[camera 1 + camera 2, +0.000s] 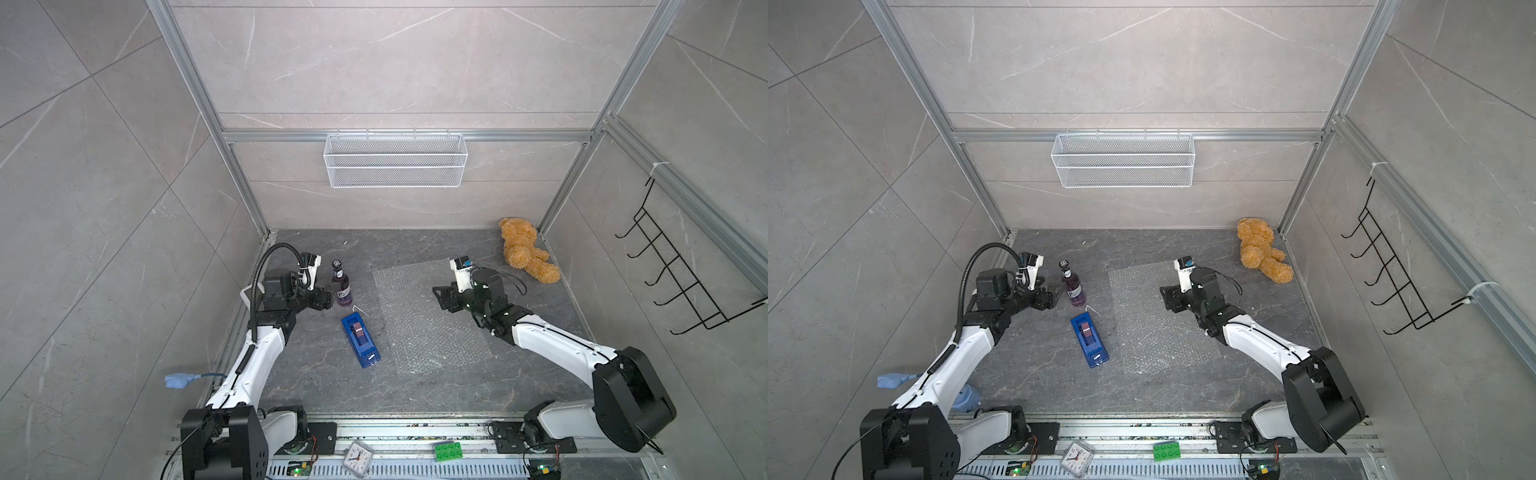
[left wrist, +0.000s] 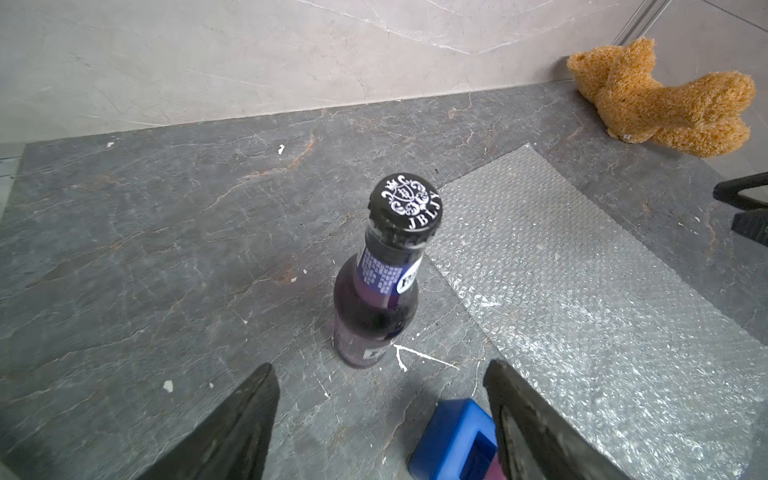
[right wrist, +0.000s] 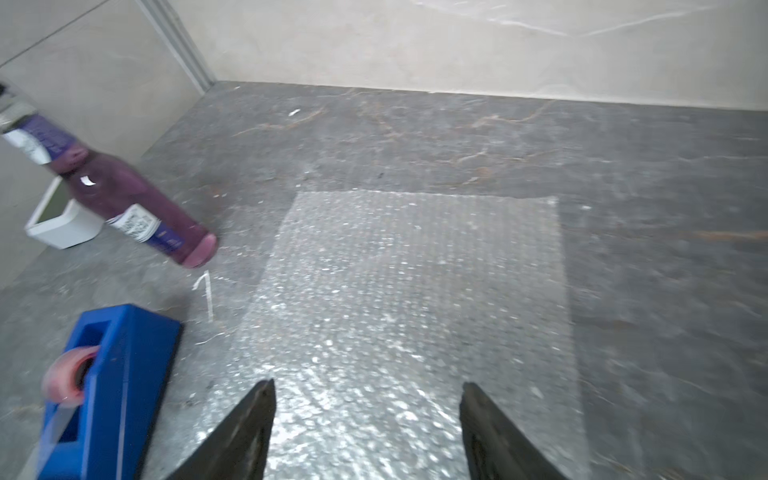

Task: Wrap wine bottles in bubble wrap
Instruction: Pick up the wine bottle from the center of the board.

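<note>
The bottle [image 2: 376,291] stands upright just ahead of the left gripper [image 2: 380,374], jaws spread and empty, open floor [image 2: 166,249] beyond it, while the right gripper [image 3: 368,384], likewise spread, hangs over the bubble wrap [image 3: 415,270].

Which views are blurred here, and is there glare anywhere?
Right wrist view: motion blur smears the bottle and tape dispenser. Left wrist view: sharp, cap lettering readable. Both wrist views: bubble wrap glints. Both top views: evenly lit, sharp.

One dark purple glass bottle [image 2: 376,307], black cap [image 2: 406,206] with white ornamental print; clear bubble-textured plastic sheet [image 1: 428,316]; blue tape dispenser [image 1: 360,340]; grey veined surface [image 1: 316,382].
</note>
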`<state>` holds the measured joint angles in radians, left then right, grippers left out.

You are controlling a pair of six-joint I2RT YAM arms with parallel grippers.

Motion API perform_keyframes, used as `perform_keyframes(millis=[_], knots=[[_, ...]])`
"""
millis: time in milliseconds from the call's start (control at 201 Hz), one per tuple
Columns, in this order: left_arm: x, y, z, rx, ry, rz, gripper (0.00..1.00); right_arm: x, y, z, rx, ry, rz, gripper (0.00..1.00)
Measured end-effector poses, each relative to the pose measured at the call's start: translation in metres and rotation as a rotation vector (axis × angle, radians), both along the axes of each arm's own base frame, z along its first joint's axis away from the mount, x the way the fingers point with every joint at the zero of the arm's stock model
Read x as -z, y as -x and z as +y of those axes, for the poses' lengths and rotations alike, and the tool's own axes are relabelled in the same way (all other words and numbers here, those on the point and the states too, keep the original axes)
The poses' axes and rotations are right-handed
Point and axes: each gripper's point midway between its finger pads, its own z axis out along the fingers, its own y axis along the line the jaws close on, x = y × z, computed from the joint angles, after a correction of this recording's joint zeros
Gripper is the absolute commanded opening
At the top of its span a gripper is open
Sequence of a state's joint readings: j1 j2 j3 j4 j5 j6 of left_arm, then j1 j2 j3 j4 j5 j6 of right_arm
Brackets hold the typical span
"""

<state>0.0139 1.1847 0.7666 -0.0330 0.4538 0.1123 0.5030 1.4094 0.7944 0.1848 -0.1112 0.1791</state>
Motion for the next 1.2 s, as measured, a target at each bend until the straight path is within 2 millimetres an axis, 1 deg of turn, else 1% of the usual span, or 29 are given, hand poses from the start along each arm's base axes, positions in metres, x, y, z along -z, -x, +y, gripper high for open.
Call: perform_keyframes(millis=[134, 259, 378, 602, 776, 936, 1050, 1205], knots=[[-0.002, -0.015, -0.005, 0.023, 0.029, -0.027, 0.75, 0.002, 0.004, 0.031, -0.081, -0.004, -0.016, 0.71], [-0.001, -0.029, -0.008, 0.039, 0.044, -0.047, 0.71, 0.003, 0.003, 0.05, -0.126, -0.015, -0.027, 0.72], [0.001, -0.044, -0.009, 0.047, 0.053, -0.055, 0.63, 0.005, 0.0, 0.072, -0.176, -0.016, -0.05, 0.74], [0.003, -0.061, -0.016, 0.08, 0.082, -0.064, 0.49, 0.012, -0.002, 0.126, -0.299, 0.006, -0.092, 0.77], [0.005, -0.063, -0.024, 0.127, 0.099, -0.065, 0.35, 0.015, -0.005, 0.16, -0.383, 0.018, -0.124, 0.8], [0.003, -0.064, -0.029, 0.149, 0.094, -0.069, 0.25, 0.014, -0.009, 0.181, -0.435, 0.02, -0.157, 0.84], [0.002, -0.064, -0.035, 0.164, 0.098, -0.057, 0.22, 0.013, -0.013, 0.194, -0.472, 0.023, -0.182, 0.87], [0.002, -0.062, -0.041, 0.179, 0.101, -0.041, 0.2, 0.009, -0.024, 0.218, -0.527, 0.015, -0.225, 0.92]])
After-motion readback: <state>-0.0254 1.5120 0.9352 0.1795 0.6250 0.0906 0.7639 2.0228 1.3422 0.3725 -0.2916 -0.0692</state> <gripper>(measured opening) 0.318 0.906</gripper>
